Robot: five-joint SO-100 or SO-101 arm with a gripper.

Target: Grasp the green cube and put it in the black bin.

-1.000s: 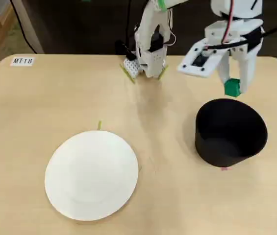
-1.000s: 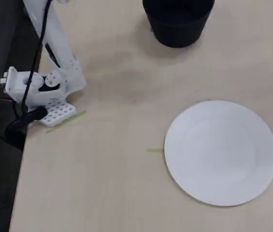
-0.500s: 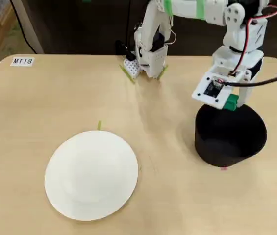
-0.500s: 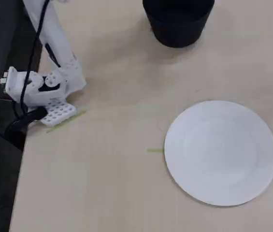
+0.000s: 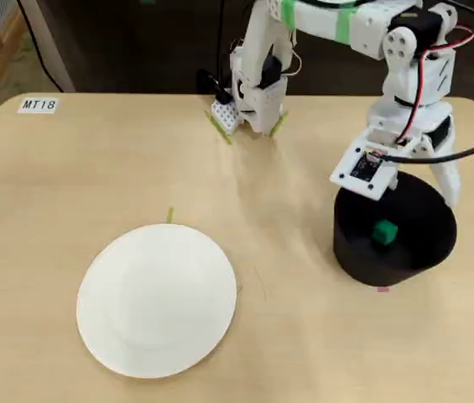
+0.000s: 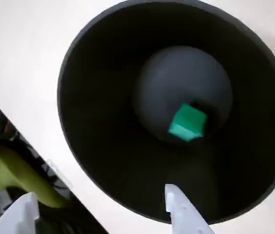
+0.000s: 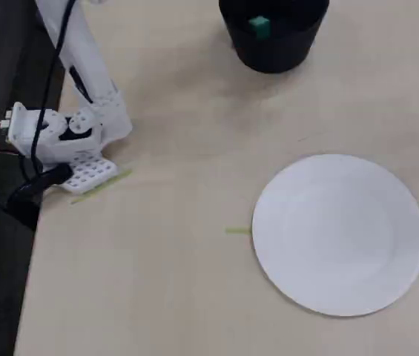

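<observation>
The green cube (image 5: 384, 232) lies on the floor of the black bin (image 5: 350, 252), at the right of the table in a fixed view. It is free of the gripper. The wrist view looks straight down into the bin (image 6: 103, 122) and shows the cube (image 6: 188, 123) on its bottom. My gripper (image 6: 100, 207) hangs above the bin's rim, open and empty, with its two white fingertips (image 6: 178, 204) wide apart. In a fixed view the gripper (image 5: 417, 180) is just over the bin. Another fixed view shows the bin (image 7: 272, 52) and cube (image 7: 259, 26) at the top edge; the gripper is out of that frame.
A white paper plate (image 5: 157, 298) lies on the table's front left; it also shows in another fixed view (image 7: 339, 233). The arm's base (image 5: 253, 92) is clamped at the far edge. A label "MT18" (image 5: 38, 105) sits at the far left corner.
</observation>
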